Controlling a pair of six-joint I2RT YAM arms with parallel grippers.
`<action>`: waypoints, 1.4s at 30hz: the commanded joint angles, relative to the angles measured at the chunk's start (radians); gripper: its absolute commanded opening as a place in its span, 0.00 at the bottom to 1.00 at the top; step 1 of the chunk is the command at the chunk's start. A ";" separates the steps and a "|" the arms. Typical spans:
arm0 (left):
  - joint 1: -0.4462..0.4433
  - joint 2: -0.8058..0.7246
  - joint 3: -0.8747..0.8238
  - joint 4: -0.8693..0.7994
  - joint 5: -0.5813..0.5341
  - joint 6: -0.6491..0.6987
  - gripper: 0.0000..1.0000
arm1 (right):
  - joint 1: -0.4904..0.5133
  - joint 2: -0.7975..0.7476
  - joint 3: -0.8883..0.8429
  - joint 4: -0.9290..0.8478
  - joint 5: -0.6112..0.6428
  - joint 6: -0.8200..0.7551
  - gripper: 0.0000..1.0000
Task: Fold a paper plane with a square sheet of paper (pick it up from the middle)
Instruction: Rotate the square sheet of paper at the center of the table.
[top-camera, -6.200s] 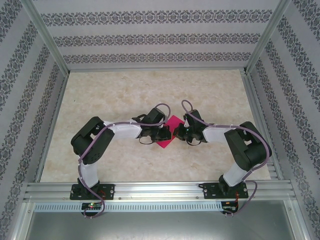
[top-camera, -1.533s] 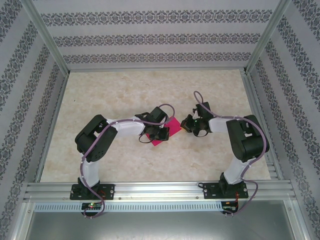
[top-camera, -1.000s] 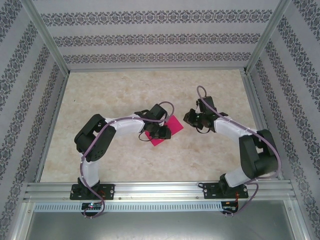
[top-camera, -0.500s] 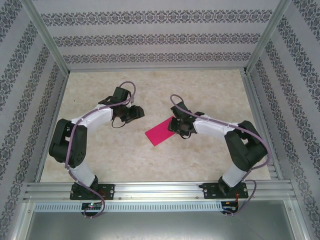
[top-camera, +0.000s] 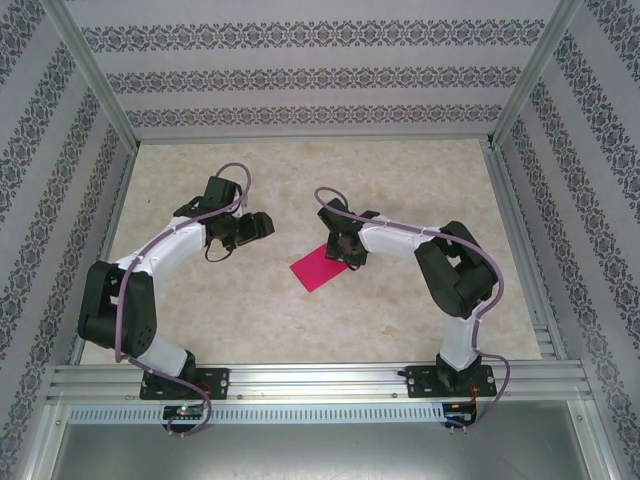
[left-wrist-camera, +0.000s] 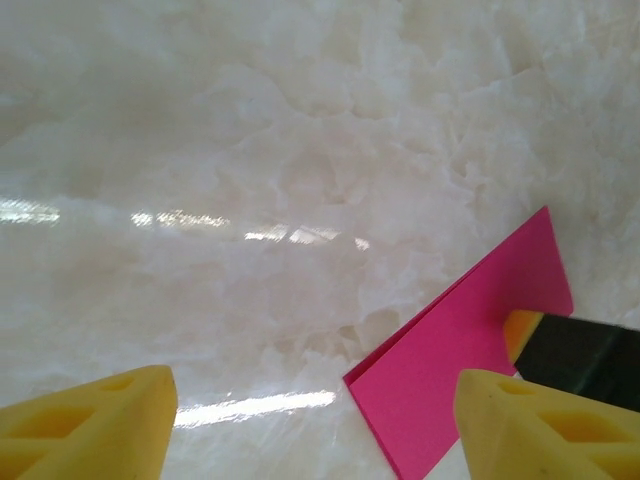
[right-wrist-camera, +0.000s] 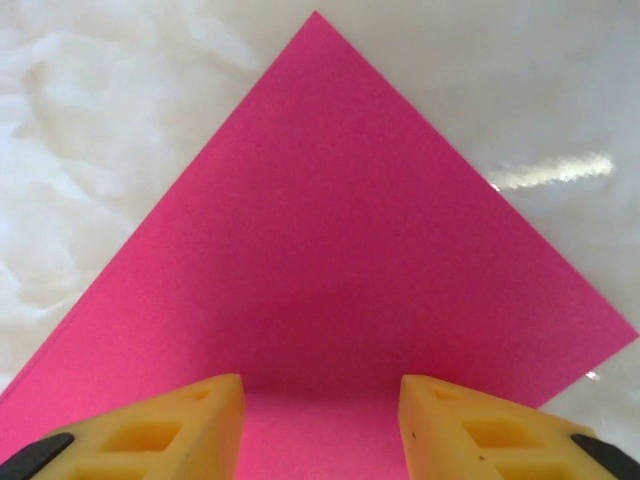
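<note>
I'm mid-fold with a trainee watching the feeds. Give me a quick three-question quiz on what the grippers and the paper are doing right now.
1. True or false: the left gripper is gripping the pink paper.
2. Which gripper sits over one end of the paper?
A. the left gripper
B. the right gripper
C. both
3. In one word, how do the right gripper's jaws stand in the right wrist view?

Key
1. False. It is off to the side of the paper, with its jaws wide and nothing between them.
2. B.
3. Open. The paper lies flat beneath them.
</note>
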 joint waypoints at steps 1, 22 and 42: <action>0.010 -0.032 -0.026 -0.007 -0.029 0.024 0.79 | 0.007 0.076 0.046 -0.007 -0.003 -0.105 0.46; 0.041 -0.069 -0.150 0.121 0.084 -0.052 1.00 | 0.058 -0.066 0.171 0.084 -0.109 -0.440 0.39; 0.047 -0.015 -0.144 0.111 0.105 -0.091 1.00 | 0.203 0.046 0.093 -0.003 -0.180 -0.036 0.03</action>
